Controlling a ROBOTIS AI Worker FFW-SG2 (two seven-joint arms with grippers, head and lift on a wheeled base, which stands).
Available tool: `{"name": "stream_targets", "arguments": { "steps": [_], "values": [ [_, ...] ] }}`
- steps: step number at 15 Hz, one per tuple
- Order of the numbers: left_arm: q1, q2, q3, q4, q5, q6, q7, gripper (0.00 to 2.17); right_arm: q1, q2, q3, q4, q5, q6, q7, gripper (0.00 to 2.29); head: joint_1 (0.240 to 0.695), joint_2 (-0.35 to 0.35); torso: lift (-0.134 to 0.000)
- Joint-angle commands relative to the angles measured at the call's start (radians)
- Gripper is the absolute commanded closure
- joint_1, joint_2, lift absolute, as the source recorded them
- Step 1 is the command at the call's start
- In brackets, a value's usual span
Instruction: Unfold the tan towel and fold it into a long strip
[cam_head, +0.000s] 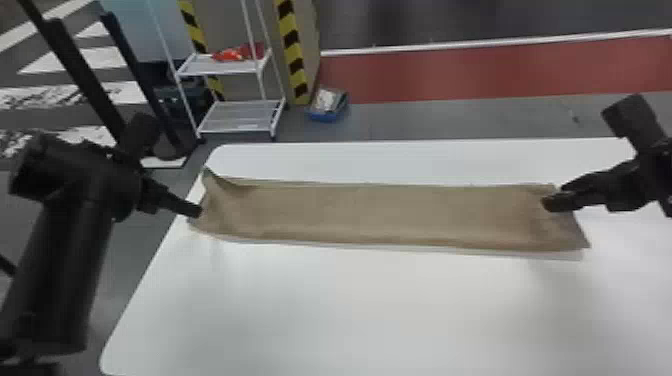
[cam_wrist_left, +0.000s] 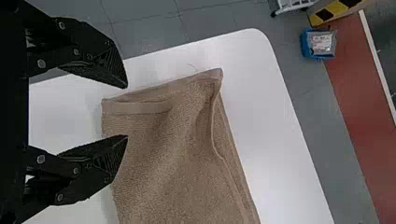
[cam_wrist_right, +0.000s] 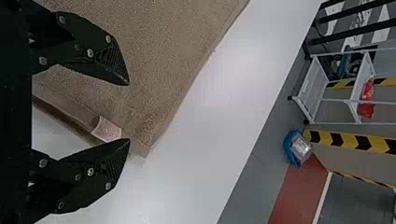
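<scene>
White table (cam_head: 360, 300); grey floor (cam_head: 500, 120)

- The tan towel (cam_head: 375, 215) is cut off by the left wrist view's bottom edge; the right gripper (cam_head: 547, 203) hides part of its right end in the head view.
- The white table (cam_head: 350, 310) runs past the head view's right edge.
- The red item (cam_head: 235, 54) on the shelf rack (cam_head: 240, 117) is too blurred to identify.

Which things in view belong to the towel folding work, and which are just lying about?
For the job:
- tan towel
- white table under it
- left gripper
- right gripper

Just around:
- white rack
- red item on the rack
- blue container on the floor
</scene>
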Motion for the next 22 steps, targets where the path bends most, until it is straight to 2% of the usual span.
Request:
{"name": "stream_targets", "arguments": {
  "steps": [1,3,5,6,12,13,14,15,18,20,21,22],
  "values": [
    [-0.02,-0.014,-0.007,0.05,-0.002,-0.025,0.013,0.6,0.008,-0.001,-0.001,-0.005,0.0,0.001,0.001,0.54,0.695,0.178,-0.123],
    [-0.029,-0.02,-0.008,0.076,0.0,-0.059,0.024,0.6,0.01,-0.003,-0.003,-0.005,0.0,-0.002,0.001,0.54,0.695,0.172,-0.123],
    [-0.031,-0.024,-0.008,0.09,-0.011,-0.065,0.026,0.93,0.01,-0.003,-0.003,-0.005,0.0,-0.002,0.001,0.54,0.695,0.168,-0.123],
    [-0.036,-0.024,-0.01,0.102,-0.016,-0.065,0.026,1.02,0.01,-0.003,-0.003,-0.005,0.0,-0.002,0.001,0.54,0.695,0.167,-0.123],
    [-0.036,-0.017,-0.01,0.135,-0.028,-0.083,0.015,1.02,0.008,0.0,-0.003,-0.005,-0.001,-0.005,0.0,0.54,0.695,0.174,-0.123],
    [-0.034,-0.017,-0.01,0.133,-0.026,-0.083,0.009,1.27,0.008,0.0,-0.003,-0.005,-0.003,-0.005,0.001,0.54,0.695,0.174,-0.123],
    [-0.031,-0.017,-0.008,0.127,-0.019,-0.08,0.02,1.72,0.008,0.0,-0.003,-0.005,-0.006,-0.005,0.0,0.54,0.695,0.174,-0.123],
    [-0.023,-0.015,-0.002,0.115,-0.019,-0.071,0.017,1.88,0.008,0.0,-0.003,-0.005,-0.006,-0.005,0.0,0.54,0.695,0.175,-0.123],
    [0.029,0.008,0.019,0.043,-0.008,-0.059,-0.031,1.89,0.007,0.005,-0.001,-0.005,-0.006,-0.012,-0.003,0.54,0.695,0.176,-0.123],
    [0.063,0.013,0.056,0.012,-0.003,-0.059,-0.011,1.86,-0.001,0.007,0.002,-0.005,-0.006,-0.012,-0.003,0.54,0.695,0.182,-0.123],
    [0.087,0.013,0.065,-0.017,0.012,-0.046,0.03,1.39,-0.003,0.01,0.005,-0.005,-0.006,-0.012,-0.003,0.54,0.695,0.192,-0.123],
    [0.109,0.009,0.082,-0.031,0.017,-0.034,0.049,0.79,-0.003,0.013,0.006,-0.005,-0.006,-0.012,-0.003,0.54,0.695,0.192,-0.123]
  ]
}}
